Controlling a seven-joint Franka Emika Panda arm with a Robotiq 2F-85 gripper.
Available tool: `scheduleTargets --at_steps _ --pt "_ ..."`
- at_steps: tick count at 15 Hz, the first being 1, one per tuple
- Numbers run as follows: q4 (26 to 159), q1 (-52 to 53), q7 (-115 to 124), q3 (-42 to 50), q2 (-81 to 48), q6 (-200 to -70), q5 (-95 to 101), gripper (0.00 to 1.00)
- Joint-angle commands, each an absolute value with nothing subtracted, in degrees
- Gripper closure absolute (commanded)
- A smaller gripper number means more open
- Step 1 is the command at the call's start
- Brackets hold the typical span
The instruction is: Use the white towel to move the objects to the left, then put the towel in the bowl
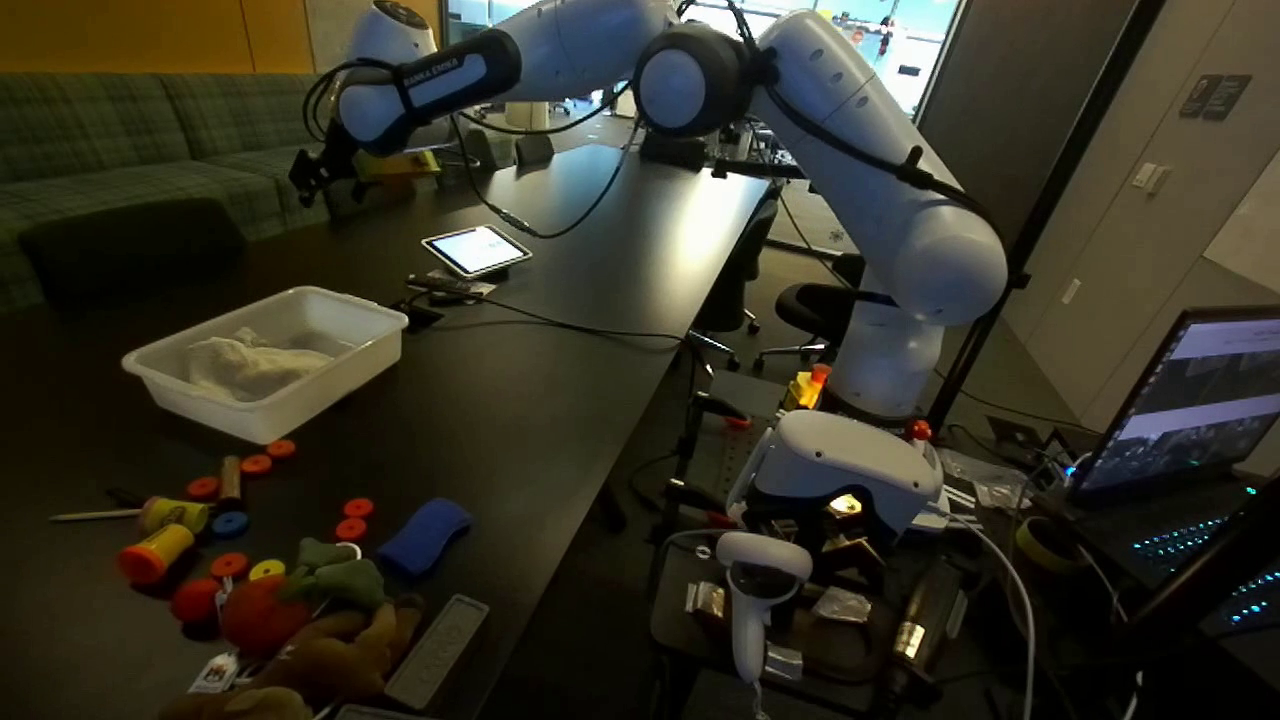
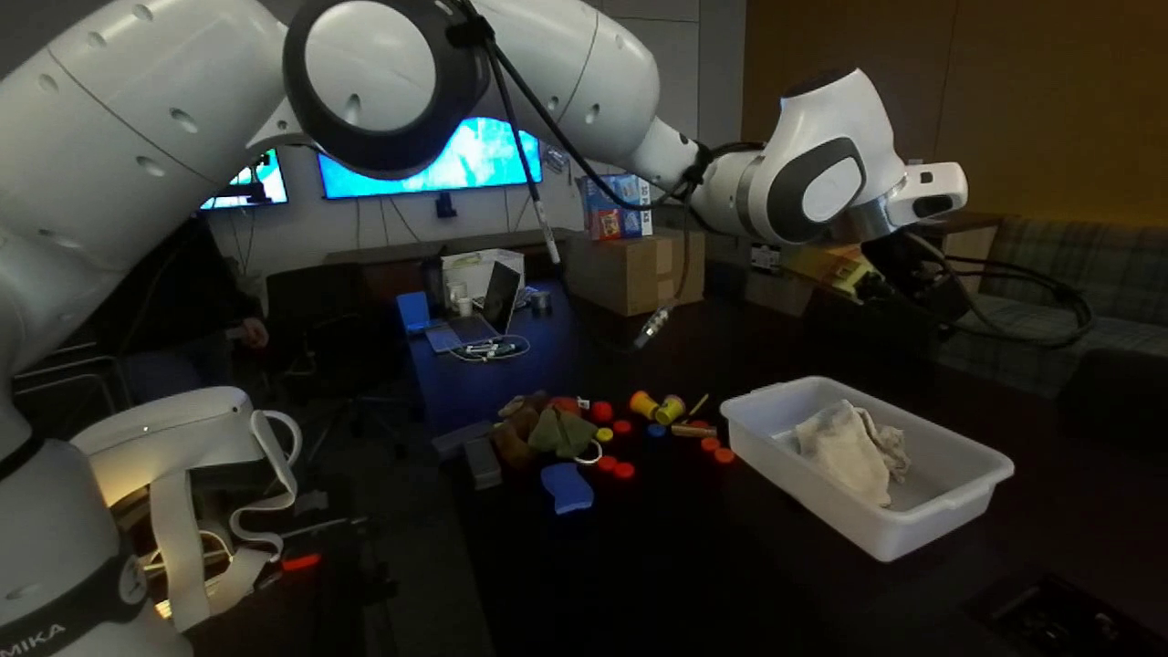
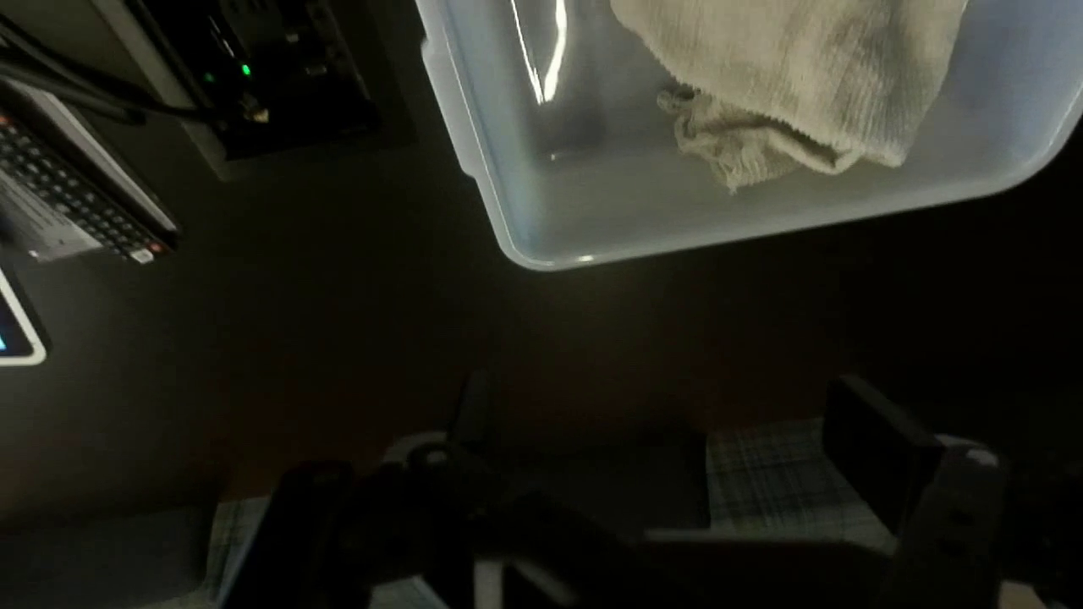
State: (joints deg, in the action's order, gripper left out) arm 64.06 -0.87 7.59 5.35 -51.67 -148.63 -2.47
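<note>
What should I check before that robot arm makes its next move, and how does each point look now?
1. White towel in the bowl: ok, crumpled inside, no part seen hanging out.
2. Bowl upright on the table: ok.
3. Gripper empty: ok, jaws apart with nothing between them.
4. Gripper clear of the bowl: ok, raised and apart from it.
5. Small toys far enough left: cannot tell; no goal mark shows.
6. Person beyond reach of the arm: cannot tell; dim and partly hidden in an exterior view.
</note>
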Motion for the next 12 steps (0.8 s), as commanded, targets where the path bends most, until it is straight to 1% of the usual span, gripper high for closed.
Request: scheduleTargets --at_steps 1,6,12 --pt "77.81 -0.54 6.83 4.26 -40.72 -143.61 -2.0 0.0" --pt "91.06 -1.15 5.14 2.13 -29.72 -137.49 -2.92 0.0" --pt "107.92 -2.85 -2.36 -0.32 -13.77 -126.31 -6.03 0.0"
